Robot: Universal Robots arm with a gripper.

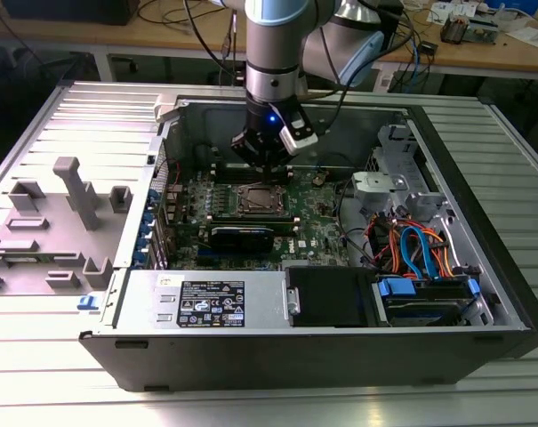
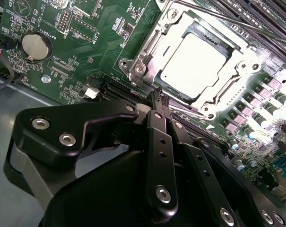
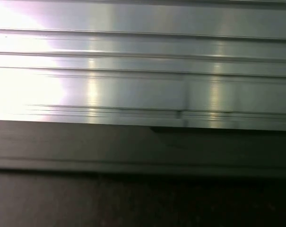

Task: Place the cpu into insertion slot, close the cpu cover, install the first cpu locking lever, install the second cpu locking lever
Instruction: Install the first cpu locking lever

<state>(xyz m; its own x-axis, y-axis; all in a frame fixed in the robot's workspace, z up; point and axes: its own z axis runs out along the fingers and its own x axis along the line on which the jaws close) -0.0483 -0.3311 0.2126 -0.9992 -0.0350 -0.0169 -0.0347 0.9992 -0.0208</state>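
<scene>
One cpu (image 2: 195, 64), one cpu cover (image 2: 147, 64) (closed), one coin cell (image 2: 37, 46)

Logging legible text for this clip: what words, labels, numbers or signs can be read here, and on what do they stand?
No text can be quoted with confidence.
White label on the metal box, exterior view: print too small to read.
White lettering on the green circuit board, second wrist view: too small to read.
Blue tag at the case's corner: white mark unclear.
</scene>
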